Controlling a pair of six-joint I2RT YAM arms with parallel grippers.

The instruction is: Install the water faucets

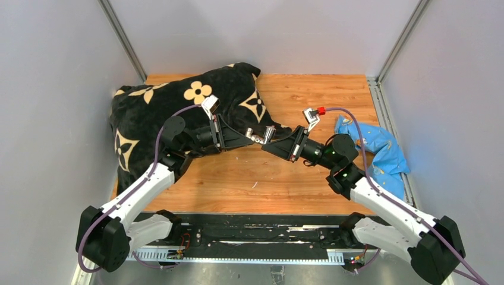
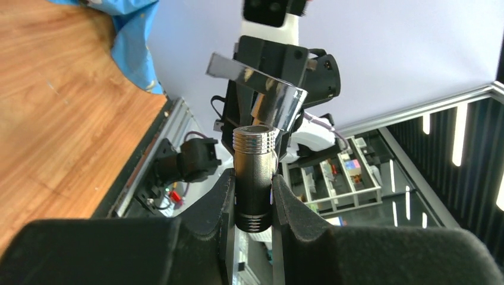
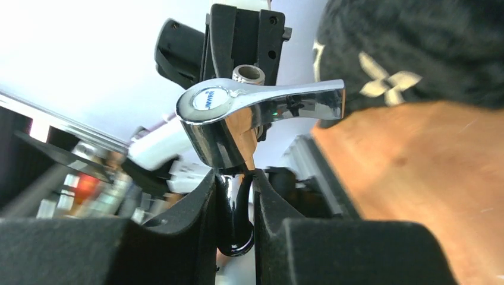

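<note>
The chrome water faucet is held in the air over the table's middle. My left gripper [image 2: 254, 183] is shut on its short threaded fitting [image 2: 255, 155], which stands upright between its pads. My right gripper [image 3: 235, 181] is shut on the stem of its T-shaped tap [image 3: 238, 110], whose lever points right. From above, the left gripper [image 1: 248, 135] and right gripper [image 1: 272, 139] face each other. The fitting [image 1: 256, 136] and the tap [image 1: 268, 133] come together between them. I cannot tell whether they touch. The fitting's open end [image 3: 246, 73] shows just behind the tap's cap.
A black blanket with tan flowers [image 1: 154, 113] lies bunched at the table's far left, under the left arm. A crumpled blue plastic bag [image 1: 374, 145] lies at the right edge. Grey walls enclose the wooden table [image 1: 267, 184] on three sides.
</note>
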